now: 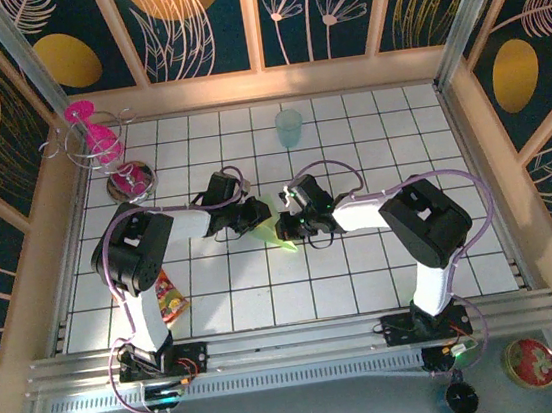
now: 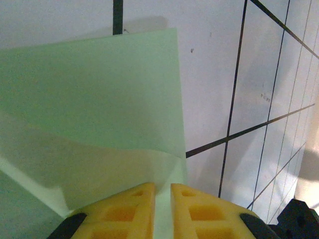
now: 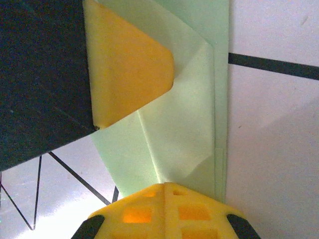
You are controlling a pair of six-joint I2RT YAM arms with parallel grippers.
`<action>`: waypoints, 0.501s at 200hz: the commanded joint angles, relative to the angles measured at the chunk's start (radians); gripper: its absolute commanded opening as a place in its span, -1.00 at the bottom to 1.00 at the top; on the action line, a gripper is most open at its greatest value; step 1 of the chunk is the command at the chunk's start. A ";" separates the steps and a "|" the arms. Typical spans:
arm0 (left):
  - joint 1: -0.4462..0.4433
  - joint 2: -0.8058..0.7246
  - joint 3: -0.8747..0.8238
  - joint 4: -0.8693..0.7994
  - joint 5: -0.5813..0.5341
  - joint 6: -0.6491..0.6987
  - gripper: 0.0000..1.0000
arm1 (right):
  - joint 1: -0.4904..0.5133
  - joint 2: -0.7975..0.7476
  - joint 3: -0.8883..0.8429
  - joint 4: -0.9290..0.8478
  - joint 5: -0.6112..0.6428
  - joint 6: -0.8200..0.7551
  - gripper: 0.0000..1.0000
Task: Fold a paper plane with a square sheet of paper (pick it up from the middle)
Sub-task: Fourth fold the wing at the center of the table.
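Mid-fold: you had the square sheet of paper (image 1: 277,234), partly creased, mid-table between the arms, left gripper (image 1: 255,214) open over it by a narrow gap, right gripper (image 1: 286,223) clamped fully on its fold; next move probably needed that crease pressed flat.

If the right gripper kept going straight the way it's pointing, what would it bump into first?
The folded light green paper, lying right in front of the right gripper. A yellow finger of the left gripper sits just beside that line and might be brushed next; depth is unclear.
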 commanded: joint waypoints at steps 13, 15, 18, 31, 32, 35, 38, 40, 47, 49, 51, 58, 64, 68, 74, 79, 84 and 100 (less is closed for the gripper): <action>0.009 0.055 -0.017 -0.126 -0.107 0.036 -0.67 | -0.007 0.024 0.010 -0.060 -0.013 -0.029 -0.94; 0.008 0.054 -0.017 -0.125 -0.107 0.035 -0.67 | -0.006 0.023 0.008 -0.061 -0.016 -0.030 -0.94; 0.008 0.055 -0.019 -0.126 -0.107 0.036 -0.67 | -0.006 0.022 0.006 -0.062 -0.020 -0.030 -0.94; 0.009 0.054 -0.019 -0.126 -0.107 0.036 -0.67 | -0.006 0.015 -0.003 -0.067 -0.032 -0.032 -0.94; 0.008 0.055 -0.019 -0.126 -0.107 0.036 -0.67 | -0.006 0.015 -0.004 -0.068 -0.033 -0.033 -0.94; 0.008 0.055 -0.019 -0.126 -0.107 0.036 -0.67 | -0.006 0.012 -0.004 -0.070 -0.033 -0.033 -0.94; 0.008 0.056 -0.019 -0.126 -0.108 0.035 -0.67 | -0.006 0.009 -0.005 -0.072 -0.035 -0.034 -0.94; 0.008 0.056 -0.019 -0.126 -0.107 0.036 -0.67 | -0.006 0.008 -0.007 -0.073 -0.035 -0.034 -0.94; 0.008 0.056 -0.018 -0.126 -0.107 0.035 -0.67 | -0.006 0.000 -0.012 -0.076 -0.038 -0.035 -0.94; 0.008 0.056 -0.019 -0.126 -0.107 0.036 -0.66 | -0.006 0.000 -0.014 -0.077 -0.038 -0.034 -0.94; 0.008 0.056 -0.019 -0.126 -0.108 0.036 -0.67 | -0.006 -0.003 -0.014 -0.078 -0.038 -0.035 -0.94; 0.008 0.055 -0.019 -0.126 -0.107 0.037 -0.66 | -0.006 -0.010 -0.018 -0.082 -0.039 -0.036 -0.94; 0.008 0.058 -0.019 -0.126 -0.107 0.037 -0.67 | -0.006 -0.017 -0.021 -0.086 -0.041 -0.037 -0.94; 0.008 0.058 -0.019 -0.126 -0.107 0.037 -0.67 | -0.006 -0.022 -0.023 -0.087 -0.041 -0.037 -0.94; 0.009 0.059 -0.019 -0.127 -0.107 0.036 -0.66 | -0.006 -0.027 -0.025 -0.095 -0.041 -0.040 -0.94; 0.008 0.059 -0.018 -0.127 -0.107 0.037 -0.67 | -0.006 -0.030 -0.027 -0.099 -0.041 -0.041 -0.94; 0.008 0.060 -0.019 -0.127 -0.107 0.036 -0.67 | -0.006 -0.034 -0.029 -0.102 -0.041 -0.042 -0.94; 0.009 0.061 -0.019 -0.127 -0.107 0.036 -0.67 | -0.005 -0.047 -0.039 -0.112 -0.036 -0.045 -0.94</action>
